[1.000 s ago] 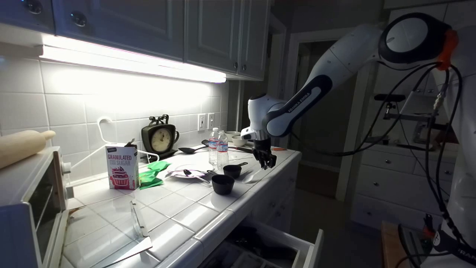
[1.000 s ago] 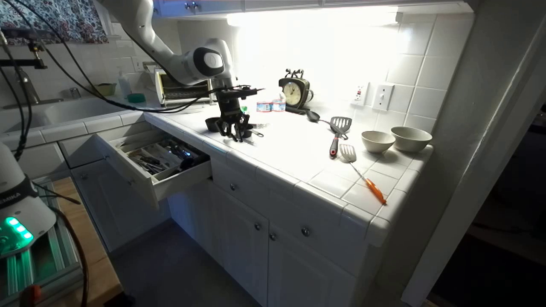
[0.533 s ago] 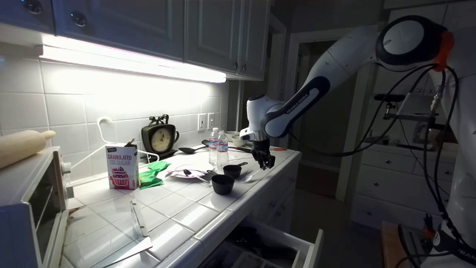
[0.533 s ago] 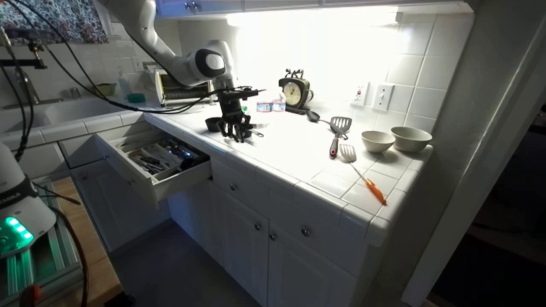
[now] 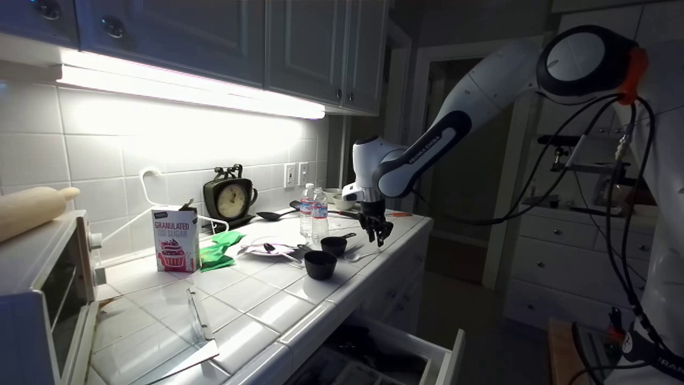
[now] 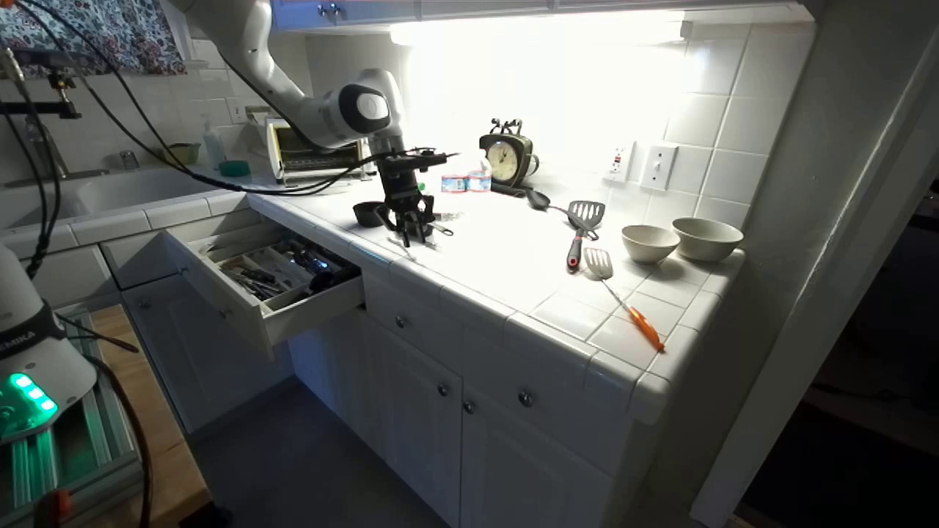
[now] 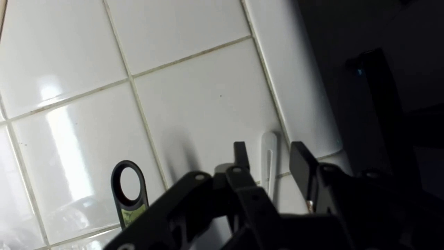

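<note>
My gripper (image 7: 267, 149) is open and empty, pointing down over the tiled counter near its front edge. It also shows in both exterior views (image 5: 378, 239) (image 6: 415, 239). A white slotted handle (image 7: 269, 139) lies on the tiles between the fingers in the wrist view, and neither finger appears to touch it. It seems to belong to the pale spoon (image 5: 352, 257) below the gripper. The handle's lower part is hidden by the gripper. Beside it are two black measuring cups (image 5: 320, 266) (image 5: 334, 246); a black ringed handle (image 7: 130, 202) shows left of the gripper in the wrist view.
Two water bottles (image 5: 320, 216), a plate (image 5: 255, 249), a green bag (image 5: 216, 255), a sugar box (image 5: 176, 240) and a clock-like scale (image 5: 233, 199) stand behind. An orange-handled spatula (image 6: 645, 328) and bowls (image 6: 649, 246) lie further along. An open drawer (image 6: 312, 323) juts out below.
The arm has moved slightly, keeping its height. The gripper has shifted a little left in an exterior view. The things on the counter have not moved.
</note>
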Robot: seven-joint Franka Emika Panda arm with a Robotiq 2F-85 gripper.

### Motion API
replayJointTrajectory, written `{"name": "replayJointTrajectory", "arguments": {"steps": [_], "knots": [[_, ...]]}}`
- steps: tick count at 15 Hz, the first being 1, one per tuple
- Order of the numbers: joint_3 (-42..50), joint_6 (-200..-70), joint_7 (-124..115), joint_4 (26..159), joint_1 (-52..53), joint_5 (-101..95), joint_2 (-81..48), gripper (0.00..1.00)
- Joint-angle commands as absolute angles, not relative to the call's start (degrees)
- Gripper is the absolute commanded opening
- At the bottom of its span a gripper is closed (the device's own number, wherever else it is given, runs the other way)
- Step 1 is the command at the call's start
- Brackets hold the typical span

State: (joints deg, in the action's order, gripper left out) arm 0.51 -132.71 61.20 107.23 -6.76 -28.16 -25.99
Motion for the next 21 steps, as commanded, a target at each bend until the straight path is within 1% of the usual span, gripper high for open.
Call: {"name": "replayJointTrajectory", "arguments": {"steps": [1, 5, 6, 9, 13, 18, 21], "knots": [[0.86, -133.15, 61.38, 106.08, -6.24, -26.57, -26.68, 0.71], [-0.56, -130.30, 60.84, 107.64, -6.74, -21.34, -23.35, 0.98], [-1.10, -128.80, 61.57, 107.91, -7.05, -19.01, -22.34, 1.00], [-1.21, -122.77, 58.58, 108.20, -6.73, -12.95, -18.90, 1.00], [-0.66, -118.26, 53.38, 108.86, -6.18, -7.77, -14.81, 1.00], [-0.54, -121.26, 39.45, 111.12, -5.13, -3.15, -11.73, 1.00], [-0.66, -120.73, 30.54, 112.34, -4.51, -1.62, -10.14, 1.00]]}}
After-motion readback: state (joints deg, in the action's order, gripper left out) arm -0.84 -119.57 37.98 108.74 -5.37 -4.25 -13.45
